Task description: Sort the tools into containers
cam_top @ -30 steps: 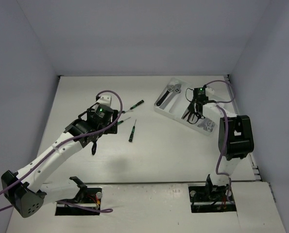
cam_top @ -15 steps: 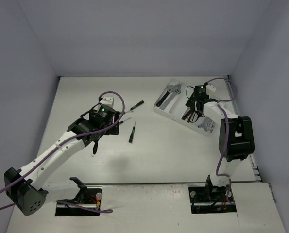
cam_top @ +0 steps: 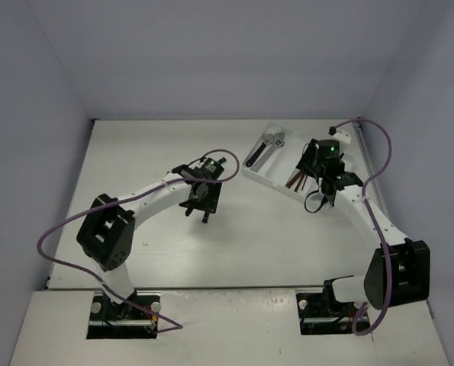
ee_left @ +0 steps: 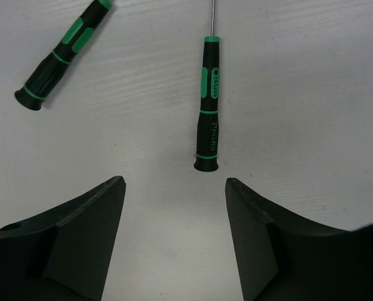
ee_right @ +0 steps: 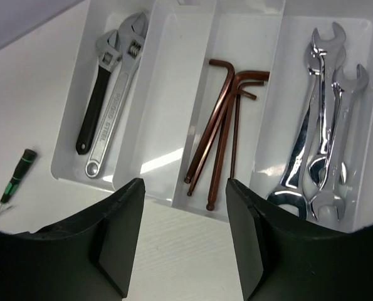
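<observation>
My left pincer (ee_left: 173,251) is released, its jaws standing apart with nothing between them, low over the white table (ee_left: 311,113). Just ahead of it lies a green-and-black screwdriver (ee_left: 209,106), its handle end toward me. A second screwdriver (ee_left: 61,56) lies further left, apart from the first.

My right pincer (ee_right: 183,251) is also released and empty, above the near edge of the tray (ee_right: 147,188). In the tray, two adjustable wrenches (ee_right: 118,94) lie in the left compartment, the hex keys (ee_right: 220,125) in the third, and the open-end wrenches (ee_right: 321,138) in the right one.
</observation>
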Robot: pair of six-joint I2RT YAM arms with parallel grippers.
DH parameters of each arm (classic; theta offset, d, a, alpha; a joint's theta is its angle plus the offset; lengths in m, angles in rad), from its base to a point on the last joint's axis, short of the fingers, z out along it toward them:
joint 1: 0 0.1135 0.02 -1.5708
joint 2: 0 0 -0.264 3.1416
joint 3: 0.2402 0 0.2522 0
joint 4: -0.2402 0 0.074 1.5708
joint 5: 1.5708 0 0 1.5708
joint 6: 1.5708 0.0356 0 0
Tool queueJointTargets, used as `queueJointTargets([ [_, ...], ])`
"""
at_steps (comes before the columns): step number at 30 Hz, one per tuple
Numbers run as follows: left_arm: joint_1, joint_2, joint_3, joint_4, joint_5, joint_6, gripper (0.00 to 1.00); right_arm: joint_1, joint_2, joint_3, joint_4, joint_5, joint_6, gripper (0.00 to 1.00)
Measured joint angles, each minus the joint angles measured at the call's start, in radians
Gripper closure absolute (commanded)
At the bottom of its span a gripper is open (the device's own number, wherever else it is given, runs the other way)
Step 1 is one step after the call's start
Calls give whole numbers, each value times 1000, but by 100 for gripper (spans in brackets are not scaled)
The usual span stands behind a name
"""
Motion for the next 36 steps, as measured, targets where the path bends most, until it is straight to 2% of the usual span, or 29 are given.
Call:
queueJointTargets([
  [6, -1, 141, 22, 23, 26, -13, 49, -1, -76, -84, -26, -22, -7, 47],
  [8, -1, 173, 23, 29, 39, -16, 54, -4, -112, -103, -35, -29, -8, 47],
  [9, -1, 182, 30, 31, 47, -19, 61, -6, -131, -108, -42, -32, -10, 47],
  [10, -1, 186, 36, 41, 54, -21, 63, -8, -148, -112, -46, -33, -11, 47],
  [12, -1, 200, 50, 50, 62, -26, 86, -13, -177, -115, -52, -37, -14, 47],
  [15, -2, 212, 68, 58, 71, -18, 100, -20, -214, -119, -54, -42, -19, 47],
  [20, -9, 213, 107, 67, 84, 19, 100, -20, -264, -142, -68, -58, -18, 46],
  [24, -18, 213, 202, 104, 123, 91, 100, -21, -300, -163, -92, -75, -15, 46],
  [30, -35, 283, 484, 164, 199, 202, 100, -21, -359, -183, -129, -96, -7, 46],
  [36, -65, 512, 814, 208, 266, 280, 100, -21, -421, -210, -153, -131, 12, 46],
])
